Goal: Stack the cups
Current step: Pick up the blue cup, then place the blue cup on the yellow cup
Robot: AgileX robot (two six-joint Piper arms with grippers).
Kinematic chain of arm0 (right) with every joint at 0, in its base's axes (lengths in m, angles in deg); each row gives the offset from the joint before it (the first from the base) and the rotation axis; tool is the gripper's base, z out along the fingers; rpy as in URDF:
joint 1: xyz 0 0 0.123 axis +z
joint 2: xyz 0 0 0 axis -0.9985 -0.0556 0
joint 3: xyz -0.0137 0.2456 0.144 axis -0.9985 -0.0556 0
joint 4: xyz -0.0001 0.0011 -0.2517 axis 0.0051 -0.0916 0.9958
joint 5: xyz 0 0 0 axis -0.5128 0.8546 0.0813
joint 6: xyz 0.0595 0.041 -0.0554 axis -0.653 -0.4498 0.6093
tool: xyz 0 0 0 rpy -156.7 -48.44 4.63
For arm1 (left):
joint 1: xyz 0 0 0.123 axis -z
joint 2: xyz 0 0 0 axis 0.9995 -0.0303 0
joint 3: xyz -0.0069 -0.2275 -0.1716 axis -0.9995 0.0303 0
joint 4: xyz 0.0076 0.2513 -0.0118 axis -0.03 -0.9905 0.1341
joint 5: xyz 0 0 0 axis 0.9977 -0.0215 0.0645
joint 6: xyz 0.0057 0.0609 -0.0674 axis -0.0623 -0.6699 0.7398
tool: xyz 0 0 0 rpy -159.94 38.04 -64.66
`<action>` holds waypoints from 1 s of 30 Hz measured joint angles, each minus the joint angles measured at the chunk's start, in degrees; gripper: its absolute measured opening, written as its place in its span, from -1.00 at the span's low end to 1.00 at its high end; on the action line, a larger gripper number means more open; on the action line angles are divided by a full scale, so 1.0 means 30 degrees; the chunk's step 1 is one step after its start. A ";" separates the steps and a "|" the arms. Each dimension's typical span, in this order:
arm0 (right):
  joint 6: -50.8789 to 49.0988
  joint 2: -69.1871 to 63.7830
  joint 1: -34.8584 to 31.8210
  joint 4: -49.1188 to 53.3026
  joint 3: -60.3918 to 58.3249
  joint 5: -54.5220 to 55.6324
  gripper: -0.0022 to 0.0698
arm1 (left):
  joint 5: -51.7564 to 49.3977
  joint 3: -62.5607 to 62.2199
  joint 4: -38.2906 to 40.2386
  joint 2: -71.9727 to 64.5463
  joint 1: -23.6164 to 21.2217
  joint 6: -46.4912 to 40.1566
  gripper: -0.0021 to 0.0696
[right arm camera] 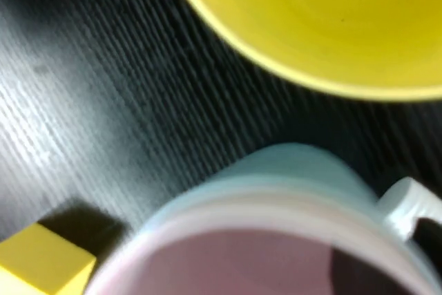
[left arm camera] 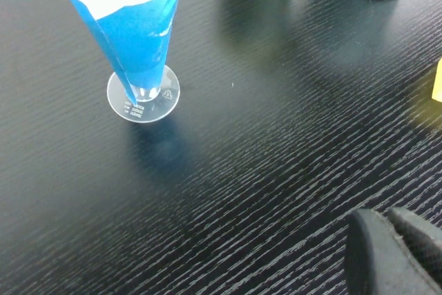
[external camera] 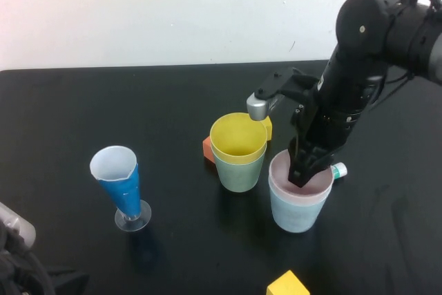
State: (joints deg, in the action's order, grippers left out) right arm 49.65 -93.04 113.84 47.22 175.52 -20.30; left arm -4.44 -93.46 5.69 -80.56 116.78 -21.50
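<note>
Right gripper (external camera: 302,174), right of centre in the high view: reaches down into the mouth of the pink cup (external camera: 300,186), fingertips at the far part of the rim, one inside the cup and one outside. Whether the fingers are spread or pinching the rim cannot be told; the arm body covers them from above and the wrist view shows only parts of the black fingers at the cup's edge.

Pink cup sits nested in the light blue cup (external camera: 295,213), only its rim showing above the blue wall. Right wrist view confirms: pink interior (right arm camera: 235,264) ringed by pale blue (right arm camera: 297,164).

Just left of that pair, apart from it: yellow cup (external camera: 237,136) nested in the green cup (external camera: 238,173), upright, centre of frame. An orange block (external camera: 206,148) pokes out behind their left side. A small white-and-teal item (external camera: 339,169) lies by the right of the blue cup; probably a cap or tube end, too hidden to tell.

Yellow block (external camera: 288,284) at lower centre edge. Blue glass (external camera: 121,183) on clear foot, left of centre, upright, well apart from the cups.

Left gripper (external camera: 14,257): lower left corner, parked low over the table (external camera: 83,101). Its dark fingers (left arm camera: 394,250) appear pressed together, nothing between them.
</note>
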 joint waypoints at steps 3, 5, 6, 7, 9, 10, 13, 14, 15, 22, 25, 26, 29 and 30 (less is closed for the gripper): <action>-0.0033 0.0136 0.0000 0.0192 0.0085 0.0006 -0.78 | 0.0000 0.0000 0.0000 0.0000 0.0000 0.0000 -0.94; -0.0445 0.0536 0.0000 0.0726 0.0388 0.0006 -0.80 | 0.0000 0.0000 0.0000 0.0000 0.0000 0.0000 -0.94; -0.0623 0.0910 0.0000 0.1050 0.0580 0.0006 -0.80 | -0.0035 0.0000 0.0000 0.0000 0.0000 0.0000 -0.94; -0.0810 0.1386 0.0000 0.1347 0.0782 0.0006 -0.80 | -0.0095 0.0000 0.0000 0.0000 0.0000 0.0000 -0.94; -0.1005 0.2517 0.0000 0.1583 0.1152 0.0006 -0.80 | -0.0134 0.0000 -0.0037 0.0000 0.0000 0.0000 -0.94; -0.1045 0.3118 0.0000 0.1630 0.1354 -0.0029 -0.80 | -0.0134 0.0000 -0.0066 0.0000 0.0000 0.0000 -0.94; -0.1083 0.4560 0.0000 0.1531 0.1982 -0.0201 -0.80 | -0.0134 0.0000 -0.0334 0.0000 0.0000 0.0000 -0.94; -0.0979 0.4829 0.0000 0.1361 0.2255 -0.0238 -0.80 | -0.0134 0.0000 -0.0448 0.0000 0.0000 0.0000 -0.94; -0.0721 0.5052 0.0000 0.1064 0.2540 -0.0332 -0.80 | -0.0134 0.0000 -0.0594 0.0000 0.0000 0.0000 -0.94; 0.0139 0.4112 0.0000 -0.0780 0.3503 -0.0417 -0.80 | -0.0134 0.0000 -0.1233 0.0000 0.0000 0.0000 -0.94; 0.0186 0.3021 0.0000 -0.0813 0.3791 -0.0417 -0.80 | -0.0134 0.0000 -0.1352 0.0000 0.0000 0.0000 -0.94; 0.0199 0.2641 0.0000 -0.0841 0.3927 -0.0375 -0.80 | -0.0134 0.0000 -0.1381 0.0000 0.0000 0.0000 -0.94; 0.0229 0.1787 0.0000 -0.1033 0.4367 -0.0099 -0.80 | -0.0146 0.0000 -0.1381 0.0000 0.0000 0.0000 -0.94; 0.0229 0.1556 0.0000 -0.1126 0.4588 0.0060 -0.80 | -0.0146 0.0000 -0.1381 0.0000 0.0000 0.0000 -0.94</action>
State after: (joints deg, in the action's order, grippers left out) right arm 50.34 -88.37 113.84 43.85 189.29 -20.12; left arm -4.87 -93.46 1.55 -80.56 116.78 -21.50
